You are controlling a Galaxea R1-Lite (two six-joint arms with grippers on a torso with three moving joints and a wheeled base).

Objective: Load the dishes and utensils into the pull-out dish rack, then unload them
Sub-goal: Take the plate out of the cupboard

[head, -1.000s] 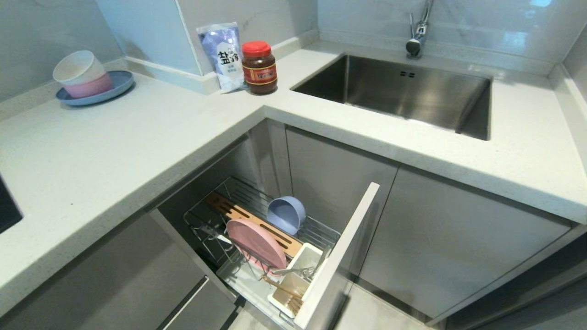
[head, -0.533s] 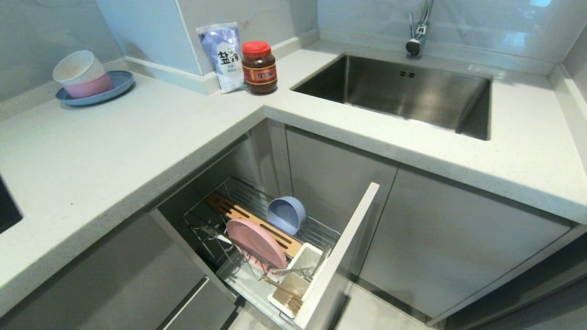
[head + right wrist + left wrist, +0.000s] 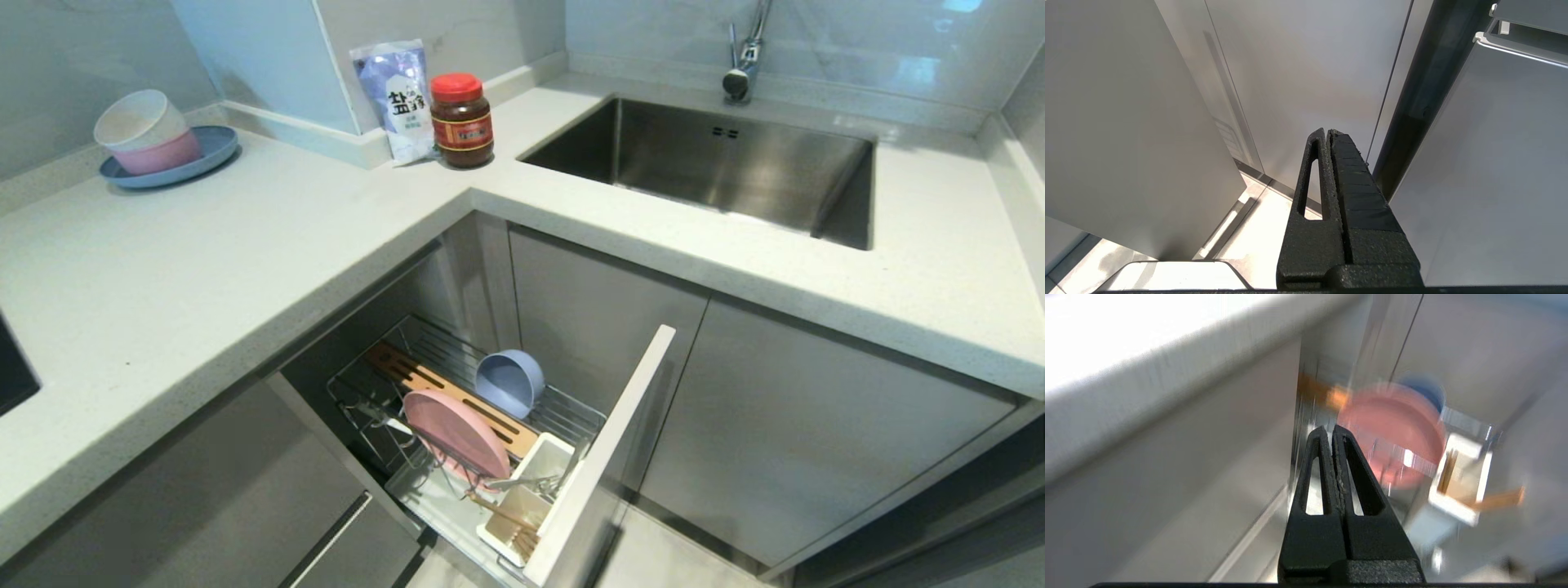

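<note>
The pull-out dish rack (image 3: 424, 359) stands drawn out under the counter corner, with its pale grey front panel (image 3: 604, 449) toward me. A large pink plate (image 3: 455, 433) stands on edge among the tines. A blue-grey bowl (image 3: 509, 382) lies on its side behind the slotted wooden bar (image 3: 408, 377). Silver cutlery (image 3: 510, 483) and wooden chopsticks (image 3: 510, 516) sit in the white cutlery box (image 3: 540, 457). Neither arm shows in the head view. My left gripper (image 3: 1329, 430) is shut and empty, low beside the rack, pointing at the pink plate (image 3: 1392, 433). My right gripper (image 3: 1327, 132) is shut, facing cabinet doors.
A blue plate (image 3: 208, 155) carrying white and pink bowls (image 3: 143, 131) stands at the counter's back left. A salt bag (image 3: 396, 98) and a red-lidded jar (image 3: 461, 121) stand in the corner. The steel sink (image 3: 718, 167) with its tap (image 3: 743, 57) lies to the right.
</note>
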